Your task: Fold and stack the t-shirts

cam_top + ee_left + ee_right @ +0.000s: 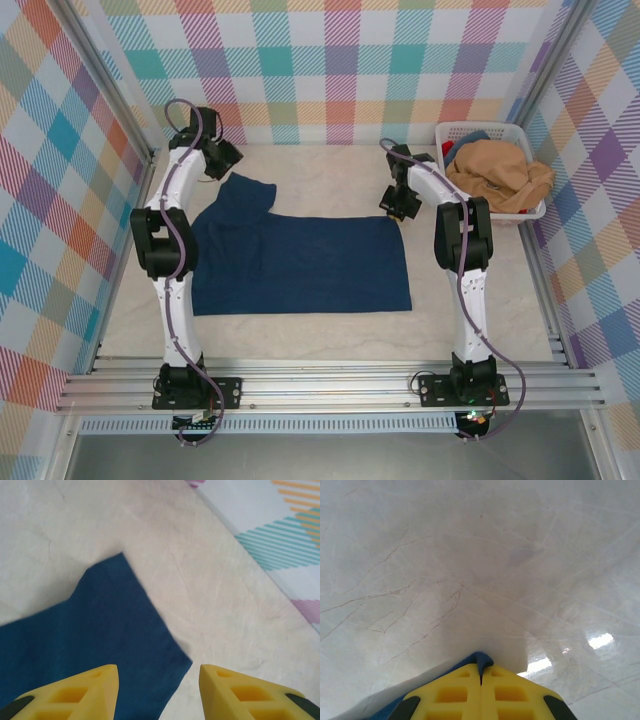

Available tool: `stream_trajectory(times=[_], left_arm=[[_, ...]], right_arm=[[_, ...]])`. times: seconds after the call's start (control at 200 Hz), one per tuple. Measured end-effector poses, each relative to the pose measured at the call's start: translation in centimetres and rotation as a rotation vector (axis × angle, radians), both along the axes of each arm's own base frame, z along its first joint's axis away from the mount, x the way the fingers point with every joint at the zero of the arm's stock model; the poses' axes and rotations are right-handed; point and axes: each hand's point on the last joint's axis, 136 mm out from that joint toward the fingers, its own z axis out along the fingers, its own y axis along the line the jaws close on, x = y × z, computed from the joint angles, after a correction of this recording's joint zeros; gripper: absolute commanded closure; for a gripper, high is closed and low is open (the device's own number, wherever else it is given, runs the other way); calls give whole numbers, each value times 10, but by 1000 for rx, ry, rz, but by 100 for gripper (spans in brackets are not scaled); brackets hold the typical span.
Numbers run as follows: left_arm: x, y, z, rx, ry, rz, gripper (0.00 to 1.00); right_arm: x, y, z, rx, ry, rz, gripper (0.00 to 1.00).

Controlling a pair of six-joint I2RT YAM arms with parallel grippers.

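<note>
The navy blue t-shirt (300, 262) lies flat on the table as a wide rectangle, one sleeve (247, 193) sticking out toward the back left. My left gripper (222, 157) hovers open just behind that sleeve; in the left wrist view the sleeve corner (105, 625) lies below and between the yellow fingers (95, 690). My right gripper (398, 206) is shut on the shirt's back right corner, a pinch of blue cloth (481, 658) poking out between its closed fingertips (510, 690). The tan-orange t-shirt (500, 170) is bunched in the basket.
The white slotted basket (480, 131) stands at the back right against the checked wall, with bits of blue and red cloth under the tan shirt. Bare marbled tabletop (330, 180) stretches behind the shirt and along the front (320, 335).
</note>
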Motion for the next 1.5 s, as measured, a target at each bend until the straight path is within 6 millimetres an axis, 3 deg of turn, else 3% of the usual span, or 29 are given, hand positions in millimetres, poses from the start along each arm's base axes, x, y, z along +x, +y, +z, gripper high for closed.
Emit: stream_trajectory(times=[0.19, 0.415, 0.725, 0.84, 0.925, 1.145, 1.325, 1.435, 1.5], left_arm=[[30, 7, -33, 22, -2, -16, 52], [43, 18, -81, 111, 43, -23, 49], [70, 35, -82, 202, -21, 26, 49], [71, 33, -98, 194, -3, 17, 52], [67, 34, -115, 200, 30, 20, 59], [63, 29, -115, 205, 50, 6, 79], [60, 29, -117, 216, 64, 7, 87], [59, 29, -117, 223, 68, 4, 100], [60, 28, -117, 225, 66, 3, 100]], right_arm=[[-5, -1, 1, 2, -17, 13, 100], [-8, -1, 1, 12, -22, 15, 100], [-18, 2, 1, 38, -16, 18, 100], [-23, 2, 1, 44, -5, 15, 100], [-24, 2, 1, 48, -5, 14, 100], [-25, 3, 1, 55, -5, 14, 100], [-25, 4, 1, 58, -6, 15, 100], [-25, 4, 1, 58, -7, 15, 100], [-25, 4, 1, 59, -10, 15, 100]])
